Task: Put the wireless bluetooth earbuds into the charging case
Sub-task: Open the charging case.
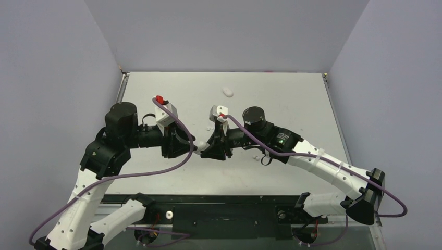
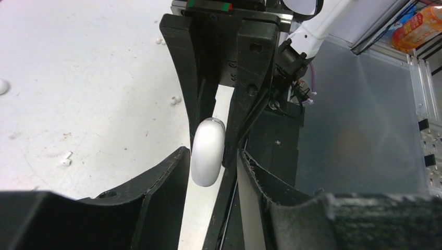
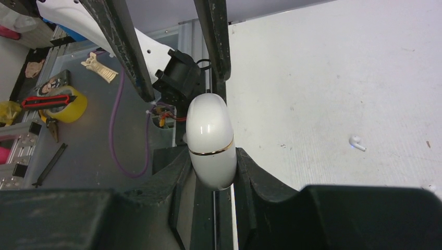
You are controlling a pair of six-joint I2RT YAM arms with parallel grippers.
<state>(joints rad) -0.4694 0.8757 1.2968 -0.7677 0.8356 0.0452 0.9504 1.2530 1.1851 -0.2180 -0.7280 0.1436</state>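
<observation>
Where right claw (image 3: 211, 165) grips, glossy rounded case (image 3: 208, 125)

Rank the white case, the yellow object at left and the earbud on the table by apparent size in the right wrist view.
Largest: case, helped by being nearest the camera.
Next: yellow object, farther away, so its true size is unsure.
Smallest: earbud.

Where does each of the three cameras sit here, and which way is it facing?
Top external: above and behind the bases, looking down on the table; both arms show.
Left wrist: on the left arm, looking past the left gripper toward the right gripper.
Right wrist: on the right arm, facing the opposite way, over its own fingers.
Shared: both wrist views centre on the charging case, from opposite sides.
</observation>
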